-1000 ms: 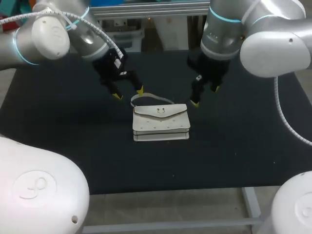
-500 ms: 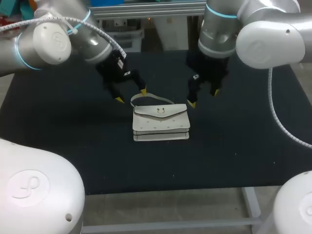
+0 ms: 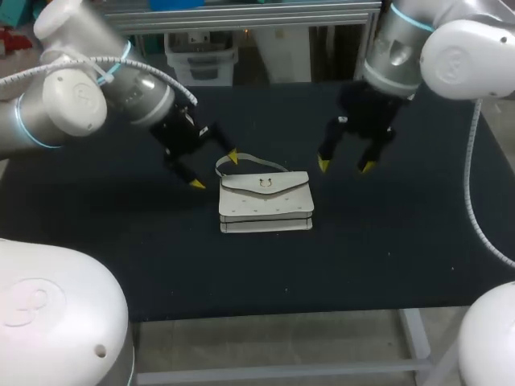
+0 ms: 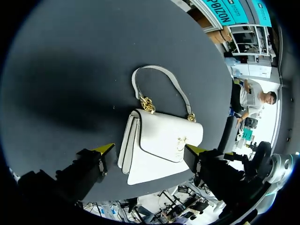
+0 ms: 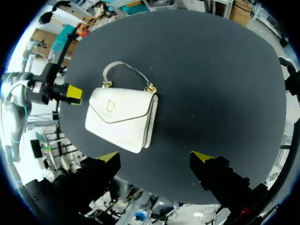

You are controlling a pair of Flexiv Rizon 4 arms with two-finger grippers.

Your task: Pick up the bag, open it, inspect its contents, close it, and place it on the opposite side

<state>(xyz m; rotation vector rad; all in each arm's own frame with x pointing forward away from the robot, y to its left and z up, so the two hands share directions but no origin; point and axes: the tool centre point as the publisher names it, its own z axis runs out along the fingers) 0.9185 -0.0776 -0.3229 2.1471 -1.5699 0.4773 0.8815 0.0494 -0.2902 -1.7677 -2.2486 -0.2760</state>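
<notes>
Lying flat near the middle of the black table (image 3: 113,241), the white bag (image 3: 265,205) has its flap shut and its handle (image 3: 244,161) curled on the cloth behind it. From the head view, the left gripper (image 3: 214,170) hangs at the bag's handle-side corner, fingers spread wide, one yellow tip close to the handle. The right gripper (image 3: 346,166) hangs off the bag's other side, apart from it, its fingers just as wide.

From the left wrist, the bag sits ahead of that gripper, between the lines of its two parted fingers, and neither tip touches it. A gold clasp (image 4: 179,140) shows on the flap, and gold chain links (image 4: 146,103) join the handle to the body.

From the right wrist, the bag lies ahead and off toward one finger. Nothing sits between the open tips but bare cloth. One yellow tip of the other arm hovers just beside the flap.
</notes>
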